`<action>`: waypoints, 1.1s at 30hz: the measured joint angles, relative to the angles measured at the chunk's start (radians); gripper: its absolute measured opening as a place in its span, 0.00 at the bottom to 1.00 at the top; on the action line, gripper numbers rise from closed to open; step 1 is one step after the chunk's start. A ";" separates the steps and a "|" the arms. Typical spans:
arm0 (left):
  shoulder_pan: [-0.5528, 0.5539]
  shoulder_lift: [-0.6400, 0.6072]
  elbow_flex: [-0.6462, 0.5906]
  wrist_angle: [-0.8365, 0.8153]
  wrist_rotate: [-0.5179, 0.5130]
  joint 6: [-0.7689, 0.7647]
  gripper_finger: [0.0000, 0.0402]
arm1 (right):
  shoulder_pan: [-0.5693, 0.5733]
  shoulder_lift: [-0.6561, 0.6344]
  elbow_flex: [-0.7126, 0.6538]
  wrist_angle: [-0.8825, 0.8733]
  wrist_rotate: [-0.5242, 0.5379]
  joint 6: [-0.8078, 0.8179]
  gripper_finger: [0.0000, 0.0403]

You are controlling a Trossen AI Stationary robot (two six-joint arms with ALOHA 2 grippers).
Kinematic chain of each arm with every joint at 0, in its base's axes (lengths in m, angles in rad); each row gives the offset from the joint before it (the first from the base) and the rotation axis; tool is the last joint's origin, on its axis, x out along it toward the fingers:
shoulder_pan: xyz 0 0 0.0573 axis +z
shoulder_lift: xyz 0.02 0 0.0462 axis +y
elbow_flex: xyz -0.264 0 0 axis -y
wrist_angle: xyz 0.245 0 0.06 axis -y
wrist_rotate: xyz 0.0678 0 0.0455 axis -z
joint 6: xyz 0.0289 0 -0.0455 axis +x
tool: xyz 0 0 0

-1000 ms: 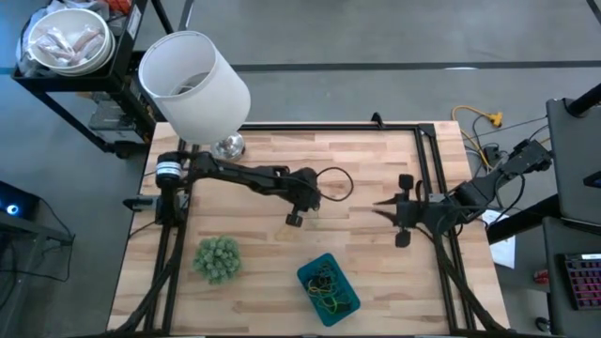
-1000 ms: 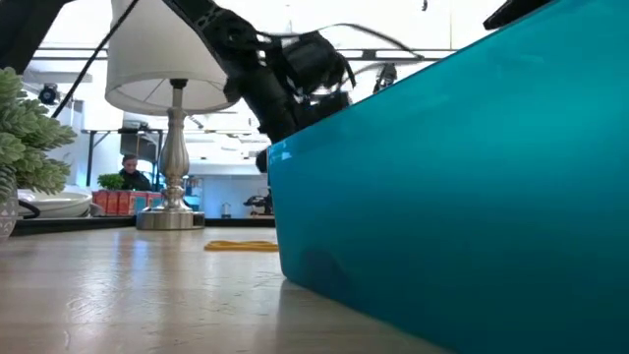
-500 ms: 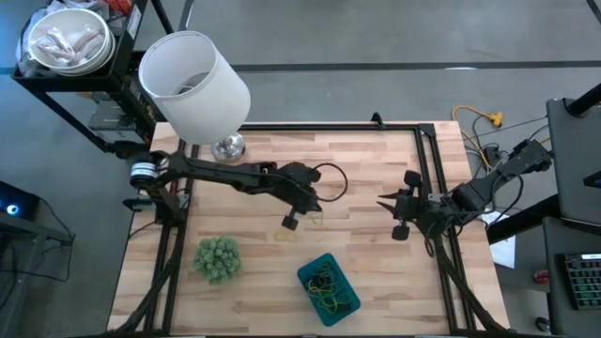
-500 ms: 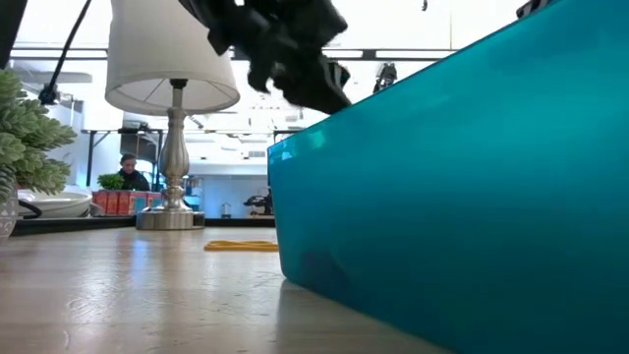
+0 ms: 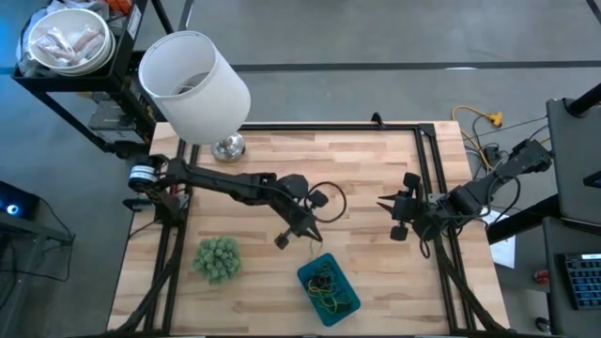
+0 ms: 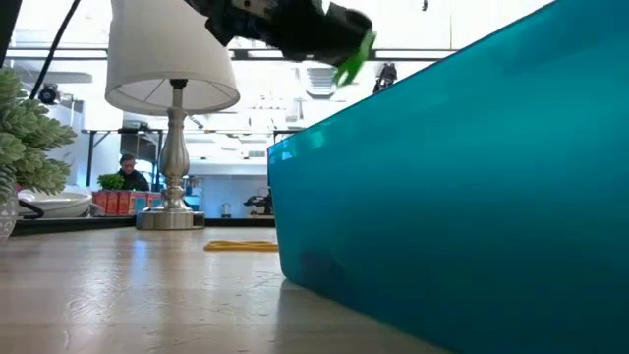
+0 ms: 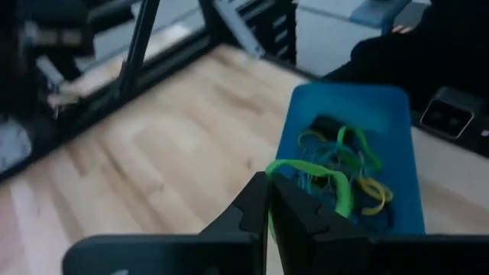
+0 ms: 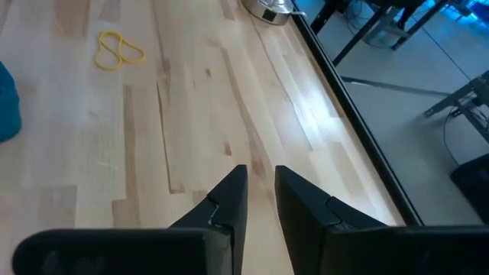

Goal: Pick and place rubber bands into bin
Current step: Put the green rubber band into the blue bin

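High view. The left gripper (image 5: 302, 232) reaches across the table (image 5: 376, 169) and hangs just above the far edge of the bin (image 5: 329, 288), which lies at the near middle of the table with a tangle of bands (image 5: 327, 284) inside. A faint band (image 5: 285, 235) hangs from this gripper's fingertips. The right gripper (image 5: 387, 204) waits at the right side of the table, well apart from the bin. A lamp (image 5: 195, 83) stands at the far left corner; a green plant (image 5: 218, 258) sits near left.

Low view. The bin wall (image 6: 462, 187) fills the right half. Above its far rim the left gripper (image 6: 339, 44) carries a green band (image 6: 356, 56). A yellow band (image 6: 241, 246) lies flat on the table beyond the bin, near the lamp base (image 6: 169, 218).

Left wrist view. The fingers (image 7: 294, 214) are pressed together on the green band (image 7: 309, 177), which loops out over the bin (image 7: 348, 103) and its pile of bands (image 7: 340, 172).

Right wrist view. The right gripper (image 8: 260, 191) shows its fingers (image 8: 229, 195) nearly together with a narrow gap, holding nothing. A yellow band (image 8: 118, 50) lies on the wood well ahead.
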 joint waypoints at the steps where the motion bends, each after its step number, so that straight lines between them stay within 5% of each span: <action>1: -0.006 0.003 0.000 0.016 0.002 0.000 0.00 | 0.000 0.000 -0.003 -0.001 0.000 0.000 0.16; 20: -0.092 0.187 0.050 0.240 0.082 -0.052 0.00 | 0.000 0.000 -0.006 0.002 0.000 0.000 0.15; 33: -0.091 0.253 0.070 0.243 0.103 -0.071 0.00 | 0.000 0.000 -0.006 0.002 0.000 0.000 0.14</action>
